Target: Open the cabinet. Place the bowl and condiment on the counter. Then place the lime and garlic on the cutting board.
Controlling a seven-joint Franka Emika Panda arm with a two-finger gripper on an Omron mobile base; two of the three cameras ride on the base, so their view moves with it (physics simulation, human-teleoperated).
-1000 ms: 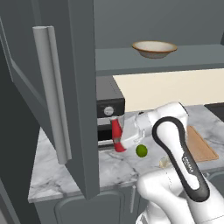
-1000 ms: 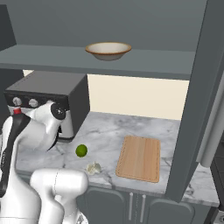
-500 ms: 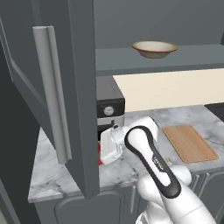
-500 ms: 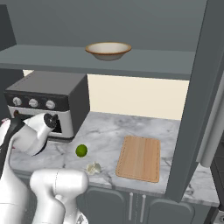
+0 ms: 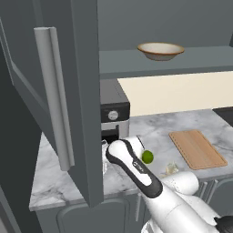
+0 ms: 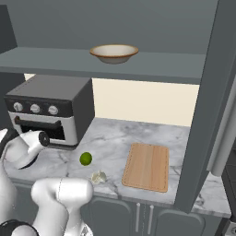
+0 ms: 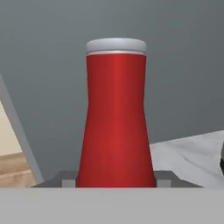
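Your gripper (image 7: 113, 185) holds the small red bottle with the narrow neck and pale cap (image 7: 115, 118). The two dark finger tips (image 7: 65, 182) sit on both sides of its wide bottom, about half open, with the bottle snug between them. The bottle's long way points roughly upward, across the way the hand points, cap at the top. A bit of the white-grey veined marble counter (image 7: 188, 157) shows past the bottle to one side, so the spot you want is close by. From the base views the hand (image 5: 107, 152) is low, in front of the dark oven box (image 6: 50, 110), tucked by the open dark grey cabinet door (image 5: 82, 91), and the bottle is hidden there. I think the next step is to stand the bottle on the counter, wide end down, so check that it is upright before you let go. I cannot tell if it touches the marble yet. The small round green lime (image 6: 85, 159) and the lumpy whitish garlic (image 6: 98, 176) lie on the counter off to the hand's side, towards the flat light brown wooden board (image 6: 146, 166). The wide beige bowl (image 6: 114, 53) sits on the shelf, high above the hand.
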